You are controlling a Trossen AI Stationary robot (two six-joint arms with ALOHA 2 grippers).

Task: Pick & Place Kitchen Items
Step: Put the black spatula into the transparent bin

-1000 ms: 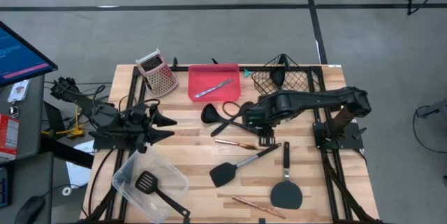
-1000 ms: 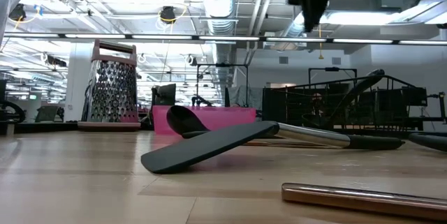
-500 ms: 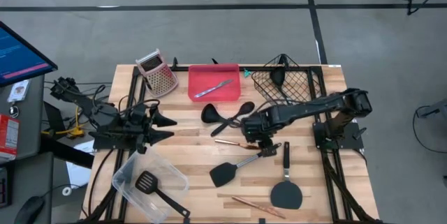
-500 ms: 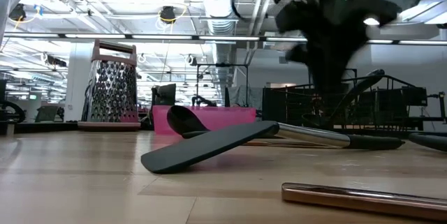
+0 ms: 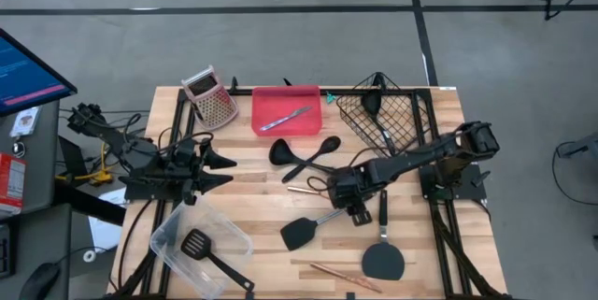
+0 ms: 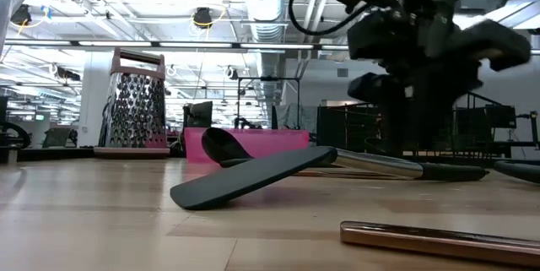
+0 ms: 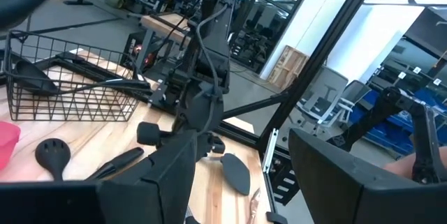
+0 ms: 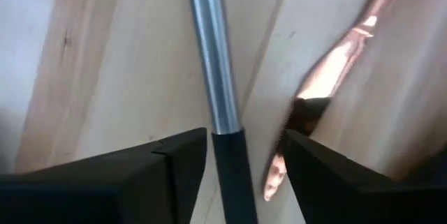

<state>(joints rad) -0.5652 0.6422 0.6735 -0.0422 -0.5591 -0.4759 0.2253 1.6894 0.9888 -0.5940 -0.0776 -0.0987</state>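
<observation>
Near the middle of the wooden table (image 5: 243,192), a black spatula (image 5: 313,225) with a silver shaft and black grip, lying flat, blade toward the near edge, grip angled toward the far right. Directly over that grip, the right gripper (image 5: 352,205), lowered close to the wood. In the right wrist view, the silver shaft and black grip (image 8: 222,105) running between 2 dark fingers (image 8: 126,182) spread apart to either side, not touching, nothing held. Just beside the grip, a thin copper-coloured piece (image 8: 328,70), its end close to 1 finger.

Around these, more kitchen items: 2 black ladles or spoons (image 5: 301,153) just beyond, a second black turner (image 5: 382,253) to the right, another copper piece (image 5: 336,273) at the near edge, a slotted turner (image 5: 201,247) inside a clear tub (image 5: 177,227) at near left, a silver utensil (image 5: 285,118) on a red tray (image 5: 266,127), a black ladle (image 5: 372,104) in a wire basket (image 5: 406,113). At far left of the table, a box grater (image 5: 209,97) with a pink top. At the left side, the left gripper (image 5: 220,164), idle, fingers parted and empty.

Likely next: closing on the grip. Risks from here: catching the copper piece along with the grip, since it lies so near 1 finger; or the round grip rolling or sliding out if pinched off-centre; or the long blade end drooping and dragging neighbouring utensils on lifting, given a hold far from the balance point.
</observation>
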